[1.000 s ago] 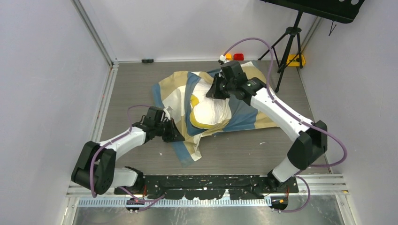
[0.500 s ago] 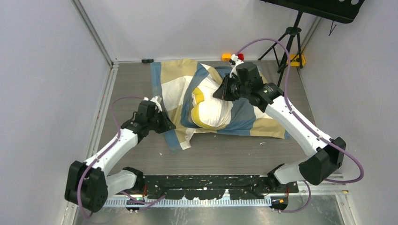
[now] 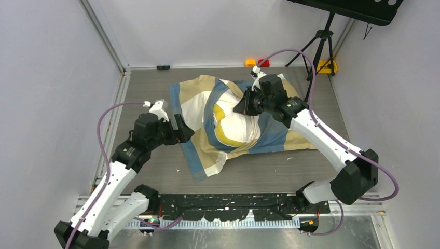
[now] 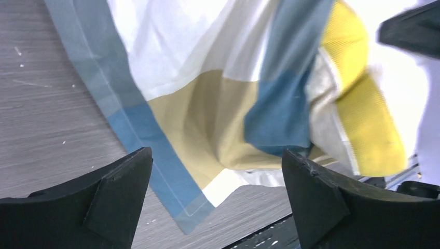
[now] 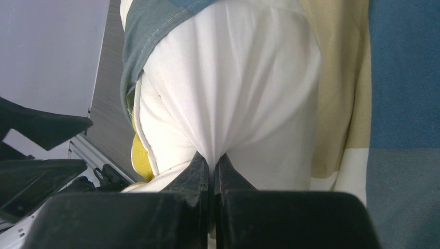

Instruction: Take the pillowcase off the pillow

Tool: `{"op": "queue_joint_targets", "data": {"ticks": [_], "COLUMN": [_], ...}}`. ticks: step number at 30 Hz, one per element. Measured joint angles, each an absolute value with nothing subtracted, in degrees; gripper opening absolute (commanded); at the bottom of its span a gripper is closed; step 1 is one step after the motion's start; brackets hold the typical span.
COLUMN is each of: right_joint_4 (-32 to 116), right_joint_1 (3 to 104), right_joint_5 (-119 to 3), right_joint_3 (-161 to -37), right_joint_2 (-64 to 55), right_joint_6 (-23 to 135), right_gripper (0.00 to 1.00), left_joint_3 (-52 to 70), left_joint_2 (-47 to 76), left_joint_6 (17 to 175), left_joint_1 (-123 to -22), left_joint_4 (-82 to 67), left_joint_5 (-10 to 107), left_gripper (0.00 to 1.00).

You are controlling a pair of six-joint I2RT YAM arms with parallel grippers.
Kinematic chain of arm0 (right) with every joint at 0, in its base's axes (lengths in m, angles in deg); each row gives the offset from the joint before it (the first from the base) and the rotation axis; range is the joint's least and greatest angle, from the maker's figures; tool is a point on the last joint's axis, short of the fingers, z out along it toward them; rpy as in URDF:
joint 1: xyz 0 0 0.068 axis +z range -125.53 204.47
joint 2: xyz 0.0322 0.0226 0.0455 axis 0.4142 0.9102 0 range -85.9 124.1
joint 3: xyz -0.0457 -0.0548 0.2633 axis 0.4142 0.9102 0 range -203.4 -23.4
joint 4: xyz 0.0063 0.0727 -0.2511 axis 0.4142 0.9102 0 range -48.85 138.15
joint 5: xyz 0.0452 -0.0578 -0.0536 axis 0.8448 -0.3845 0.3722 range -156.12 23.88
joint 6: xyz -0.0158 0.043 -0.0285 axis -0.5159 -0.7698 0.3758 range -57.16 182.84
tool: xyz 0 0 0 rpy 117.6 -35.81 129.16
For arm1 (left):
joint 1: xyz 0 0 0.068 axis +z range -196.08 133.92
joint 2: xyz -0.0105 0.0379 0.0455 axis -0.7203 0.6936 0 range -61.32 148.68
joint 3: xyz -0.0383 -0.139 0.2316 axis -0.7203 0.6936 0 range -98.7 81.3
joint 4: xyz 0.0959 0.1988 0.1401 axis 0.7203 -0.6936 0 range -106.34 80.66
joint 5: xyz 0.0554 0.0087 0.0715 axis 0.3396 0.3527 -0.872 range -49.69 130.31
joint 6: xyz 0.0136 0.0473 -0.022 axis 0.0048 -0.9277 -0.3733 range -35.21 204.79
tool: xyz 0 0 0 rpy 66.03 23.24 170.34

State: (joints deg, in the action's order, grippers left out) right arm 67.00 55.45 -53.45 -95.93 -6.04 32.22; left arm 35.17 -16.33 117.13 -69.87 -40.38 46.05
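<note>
The blue, tan and white checked pillowcase (image 3: pixel 192 106) lies rumpled on the table's middle, still wrapped round part of the pillow (image 3: pixel 238 129). The pillow's cream-white body and yellow edge bulge out of the cover's opening. My right gripper (image 3: pixel 243 106) is shut on a pinch of the pillow's white fabric (image 5: pixel 233 83), which puckers at the right gripper (image 5: pixel 211 163). The checked pillowcase (image 5: pixel 404 78) lies beside it. My left gripper (image 3: pixel 182 132) stands open just left of the cover. In the left wrist view the left gripper (image 4: pixel 215 176) holds nothing, with the pillowcase (image 4: pixel 197 114) beyond it.
Grey walls close in the table on the left, back and right. A black tripod (image 3: pixel 319 52) stands at the back right, with small orange and red items (image 3: pixel 258 63) by the back wall. A black rail (image 3: pixel 228 202) runs along the near edge.
My left gripper has opened and let go of the pillowcase, and its arm has drawn back to the left. The cover has sagged onto the table. The right gripper keeps its pinch.
</note>
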Motion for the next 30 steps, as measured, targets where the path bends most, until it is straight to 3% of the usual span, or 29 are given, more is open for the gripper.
{"op": "queue_joint_targets", "data": {"ticks": [3,7,12,16,23,30], "right_joint_4": [65.9,65.2,65.1,65.2,65.2,65.6], "right_joint_1": [55.5,55.5,55.5,55.5,55.5,55.8], "right_joint_5": [-52.7,-51.6,-50.8,-50.1,-49.5,-49.1], "right_joint_3": [-94.6,-93.5,-93.1,-93.1,-93.1,-93.2], "right_joint_2": [-6.0,-6.0,-6.1,-6.1,-6.0,-6.0], "right_joint_6": [32.0,31.8,31.7,31.7,31.7,31.7], "right_gripper": [0.00,0.00,0.00,0.00,0.00,0.00], "left_joint_3": [31.8,27.9,22.2,17.2,9.5,6.2], "left_joint_2": [-16.2,-12.8,-5.1,0.9,10.8,16.0], "left_joint_6": [115.6,113.3,110.4,109.2,107.2,105.8], "left_joint_1": [-72.0,-75.7,-79.1,-81.0,-81.3,-81.8], "left_joint_4": [-41.0,-41.0,-41.0,-40.9,-41.0,-41.3], "left_joint_5": [45.1,43.3,41.6,39.8,38.4,37.8], "left_gripper": [0.97,0.81,0.82,0.68,0.66,0.57]}}
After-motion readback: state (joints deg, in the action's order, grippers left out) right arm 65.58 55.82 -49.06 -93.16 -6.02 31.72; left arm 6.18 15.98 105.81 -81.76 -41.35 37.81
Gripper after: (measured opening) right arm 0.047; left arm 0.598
